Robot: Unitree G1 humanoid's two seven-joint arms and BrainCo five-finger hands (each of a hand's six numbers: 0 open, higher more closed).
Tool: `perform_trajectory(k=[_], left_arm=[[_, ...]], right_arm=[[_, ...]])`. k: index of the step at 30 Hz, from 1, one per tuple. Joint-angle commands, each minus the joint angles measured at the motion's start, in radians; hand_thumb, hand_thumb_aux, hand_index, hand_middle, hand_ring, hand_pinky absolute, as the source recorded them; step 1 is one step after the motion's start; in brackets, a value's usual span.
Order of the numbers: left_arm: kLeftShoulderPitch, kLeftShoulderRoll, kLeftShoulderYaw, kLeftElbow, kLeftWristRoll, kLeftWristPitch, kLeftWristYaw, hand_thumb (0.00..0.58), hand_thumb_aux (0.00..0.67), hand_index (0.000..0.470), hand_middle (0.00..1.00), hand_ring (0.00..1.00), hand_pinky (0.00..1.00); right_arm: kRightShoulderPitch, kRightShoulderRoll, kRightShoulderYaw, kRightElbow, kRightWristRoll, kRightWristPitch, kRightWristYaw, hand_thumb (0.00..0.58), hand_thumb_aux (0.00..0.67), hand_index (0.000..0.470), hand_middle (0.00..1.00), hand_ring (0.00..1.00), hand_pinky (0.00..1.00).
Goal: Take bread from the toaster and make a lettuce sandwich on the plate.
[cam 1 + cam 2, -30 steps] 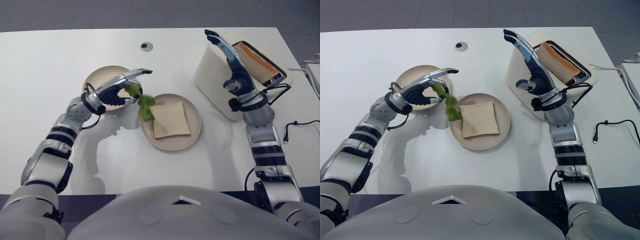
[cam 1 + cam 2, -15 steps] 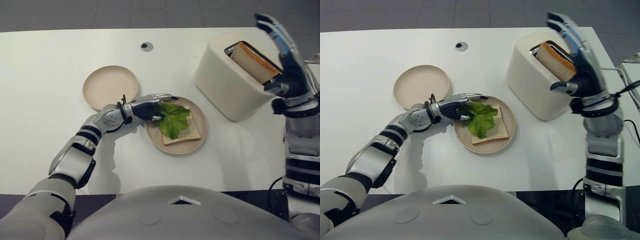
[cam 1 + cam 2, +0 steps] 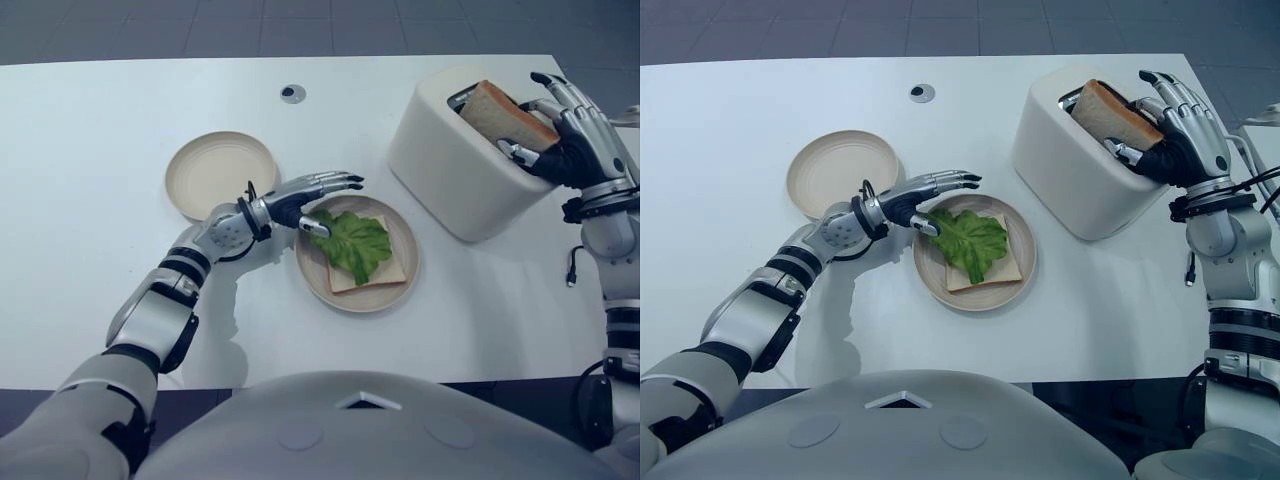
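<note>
One slice (image 3: 500, 108) stands in the toaster (image 3: 450, 165), its lower part hidden in the slot and its outer end behind the right hand (image 3: 575, 142); whether that hand grips it cannot be told. The lettuce (image 3: 355, 243) covers most of the bread (image 3: 385, 276) on the plate (image 3: 310, 283). The left hand (image 3: 295, 198) is released, stretched flat over the plate's left rim, with its thumb just beside the leaf's left edge, holding nothing. A second plate (image 3: 215, 172) sits just beyond the left wrist. The table (image 3: 100, 150) is white, with a small round hole (image 3: 290, 93) near its far edge and a cable (image 3: 572, 270) at the right. Grey floor tiles (image 3: 200, 25) lie beyond.
</note>
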Motion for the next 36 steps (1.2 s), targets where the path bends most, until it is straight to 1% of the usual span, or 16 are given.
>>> perform_trajectory(k=[1,2,5,9,11,12,15,17,20,22,24,27,29,32,36], left_arm=[[-0.009,0.006,0.031,-0.005,-0.046,-0.013,-0.011,0.000,0.000,0.000,0.00,0.00,0.00],[-0.010,0.010,0.039,-0.005,-0.057,-0.016,-0.015,0.000,0.000,0.000,0.00,0.00,0.00],[-0.015,0.026,0.062,-0.002,-0.081,-0.019,-0.022,0.000,0.000,0.000,0.00,0.00,0.00],[-0.017,0.040,0.090,0.006,-0.103,-0.022,-0.026,0.000,0.000,0.000,0.00,0.00,0.00],[-0.015,0.042,0.100,0.010,-0.121,-0.026,-0.035,0.000,0.000,0.000,0.00,0.00,0.00],[-0.013,0.042,0.105,0.012,-0.129,-0.030,-0.040,0.000,0.000,0.000,0.00,0.00,0.00],[-0.008,0.041,0.126,0.018,-0.202,-0.045,-0.083,0.000,0.000,0.000,0.00,0.00,0.00],[-0.005,0.039,0.144,0.020,-0.280,-0.050,-0.132,0.000,0.000,0.000,0.00,0.00,0.00],[0.015,0.029,0.176,-0.013,-0.495,-0.038,-0.282,0.000,0.000,0.000,0.00,0.00,0.00],[0.030,0.025,0.204,-0.046,-0.642,-0.009,-0.398,0.000,0.000,0.000,0.00,0.00,0.00],[0.045,0.012,0.251,-0.100,-0.817,0.059,-0.543,0.000,0.000,0.000,0.00,0.00,0.00],[0.073,-0.019,0.339,-0.231,-1.090,0.223,-0.781,0.000,0.000,0.000,0.00,0.00,0.00],[0.106,-0.030,0.384,-0.325,-1.208,0.316,-0.903,0.000,0.000,0.000,0.00,0.00,0.00],[0.158,-0.040,0.432,-0.427,-1.286,0.414,-1.029,0.000,0.000,0.000,0.00,0.00,0.00],[0.228,-0.057,0.443,-0.527,-1.297,0.492,-1.170,0.000,0.000,0.000,0.00,0.00,0.00]], right_arm=[[0.023,-0.008,-0.014,-0.046,0.070,-0.031,0.012,0.580,0.670,0.470,0.82,0.82,0.82],[0.023,-0.008,-0.024,-0.062,0.082,-0.038,0.006,0.580,0.670,0.470,1.00,1.00,1.00],[0.010,-0.001,-0.059,-0.099,0.110,-0.048,-0.026,0.580,0.670,0.470,1.00,1.00,1.00],[-0.034,0.036,-0.109,-0.147,0.121,-0.051,-0.107,0.580,0.670,0.470,1.00,1.00,1.00],[-0.046,0.051,-0.144,-0.163,0.147,-0.069,-0.142,0.580,0.670,0.470,1.00,1.00,1.00],[-0.048,0.057,-0.155,-0.171,0.174,-0.085,-0.146,0.580,0.670,0.470,1.00,1.00,1.00],[-0.032,0.061,-0.129,-0.228,0.344,-0.136,-0.071,0.580,0.670,0.470,1.00,1.00,1.00],[-0.017,0.055,-0.086,-0.276,0.453,-0.160,0.005,0.580,0.670,0.470,1.00,1.00,1.00],[0.015,0.031,0.034,-0.351,0.618,-0.162,0.175,0.580,0.670,0.470,1.00,1.00,1.00],[0.011,0.013,0.124,-0.370,0.680,-0.133,0.296,0.580,0.670,0.470,1.00,1.00,1.00],[-0.019,0.013,0.203,-0.366,0.763,-0.073,0.417,0.580,0.670,0.470,1.00,1.00,1.00],[-0.066,0.026,0.326,-0.299,0.723,-0.009,0.569,0.580,0.670,0.470,1.00,1.00,1.00],[-0.095,0.045,0.388,-0.246,0.689,0.005,0.643,0.580,0.670,0.470,1.00,1.00,1.00],[-0.136,0.069,0.464,-0.174,0.669,0.032,0.752,0.580,0.670,0.470,1.00,1.00,1.00],[-0.195,0.098,0.535,-0.053,0.627,0.051,0.868,0.580,0.670,0.470,1.00,1.00,1.00]])
